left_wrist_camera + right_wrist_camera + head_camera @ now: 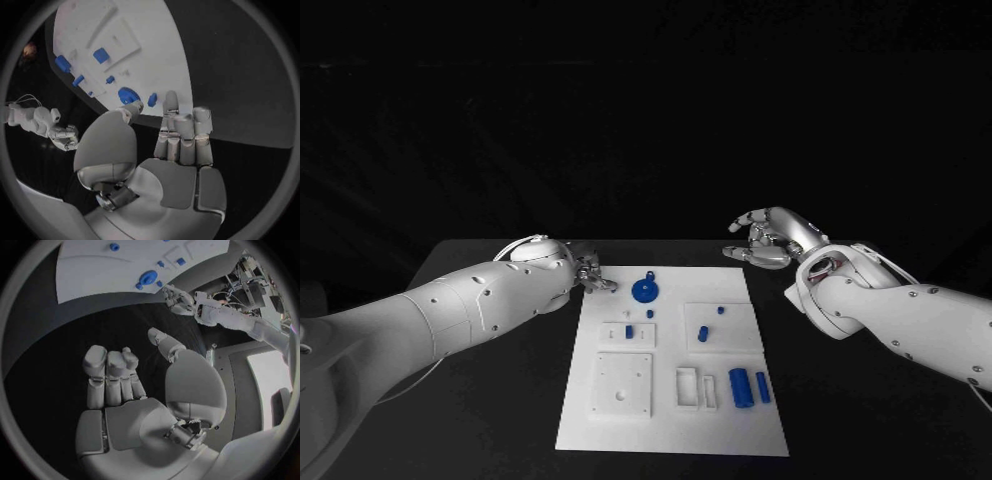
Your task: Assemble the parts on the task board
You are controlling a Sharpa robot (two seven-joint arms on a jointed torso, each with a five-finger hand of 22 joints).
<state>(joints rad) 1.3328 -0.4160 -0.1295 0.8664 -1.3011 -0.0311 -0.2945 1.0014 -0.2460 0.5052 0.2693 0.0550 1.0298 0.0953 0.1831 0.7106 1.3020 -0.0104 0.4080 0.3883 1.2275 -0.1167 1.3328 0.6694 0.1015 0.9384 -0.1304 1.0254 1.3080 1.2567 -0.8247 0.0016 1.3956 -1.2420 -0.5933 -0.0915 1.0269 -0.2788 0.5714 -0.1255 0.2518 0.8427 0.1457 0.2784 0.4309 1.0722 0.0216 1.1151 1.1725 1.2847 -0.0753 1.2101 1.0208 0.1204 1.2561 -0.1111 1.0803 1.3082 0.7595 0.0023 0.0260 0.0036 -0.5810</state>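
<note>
— Where do the hands stand over the black table (473, 400)?

— The left hand (583, 272) is down at the far left corner of the white task board (668, 420), fingers straight and side by side, thumb apart, nothing in its grasp. The right hand (764, 240) hangs over bare table beyond the board's far right corner, fingers curled inward and empty.

— And the parts?

— A round blue disc (646, 290) lies near the board's far edge, just beside the left fingertips (170, 102); whether they touch it is hard to tell from the wrist view. Two blue cylinders (749, 387) lie side by side at the near right, next to a white slotted holder (692, 387). Smaller blue pieces (705, 330) sit at mid-board, too small to make out. A raised white plate (622, 384) occupies the near left.
</note>
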